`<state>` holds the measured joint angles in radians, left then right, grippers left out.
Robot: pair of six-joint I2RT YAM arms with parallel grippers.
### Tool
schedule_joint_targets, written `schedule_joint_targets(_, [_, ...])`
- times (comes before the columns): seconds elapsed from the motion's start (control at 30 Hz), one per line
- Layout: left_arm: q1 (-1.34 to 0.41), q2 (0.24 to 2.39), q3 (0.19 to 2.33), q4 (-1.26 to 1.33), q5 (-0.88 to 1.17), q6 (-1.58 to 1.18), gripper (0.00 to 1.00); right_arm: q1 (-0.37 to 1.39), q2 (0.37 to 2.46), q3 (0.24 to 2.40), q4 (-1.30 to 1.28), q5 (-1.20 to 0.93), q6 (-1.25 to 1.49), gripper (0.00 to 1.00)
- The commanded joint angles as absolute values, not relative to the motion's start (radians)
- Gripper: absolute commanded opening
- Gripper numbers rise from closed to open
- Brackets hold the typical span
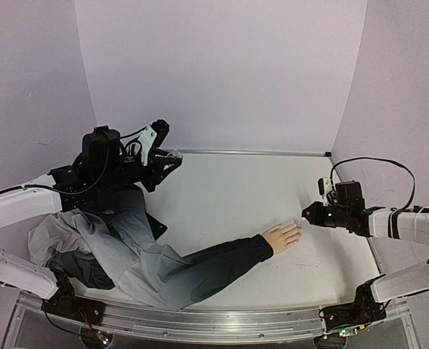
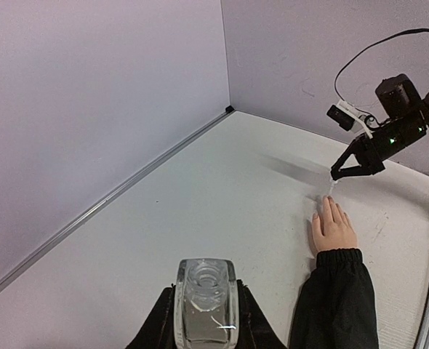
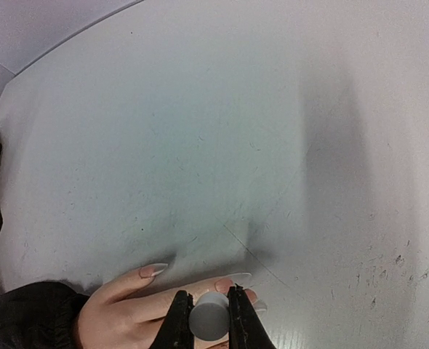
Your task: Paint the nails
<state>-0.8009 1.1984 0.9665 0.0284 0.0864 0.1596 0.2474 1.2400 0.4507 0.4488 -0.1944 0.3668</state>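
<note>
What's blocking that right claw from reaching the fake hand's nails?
Nothing visible does. The right gripper is shut on a small grey cap directly above the fingers of the hand, and the nails lie uncovered right beside its tips.

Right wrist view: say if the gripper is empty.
No, the right gripper is shut on a round grey cap over the mannequin hand.

The nails [image 3: 154, 270], long and pale pink, tip the palm-down mannequin hand [image 3: 120, 316].
</note>
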Motion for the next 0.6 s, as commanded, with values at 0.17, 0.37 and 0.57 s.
schedule_joint_targets(0.17, [-0.793, 1.188, 0.973, 0.106, 0.109, 0.160, 0.00, 0.244, 1.250, 0.463, 0.485, -0.197, 0.360, 0.00])
schedule_joint_targets(0.37, [-0.793, 1.183, 0.971, 0.107, 0.110, 0.157, 0.00, 0.245, 1.260, 0.467, 0.491, -0.195, 0.357, 0.00])
schedule_joint_targets(0.57, [-0.793, 1.180, 0.970, 0.106, 0.114, 0.155, 0.00, 0.244, 1.267, 0.468, 0.496, -0.200, 0.357, 0.00])
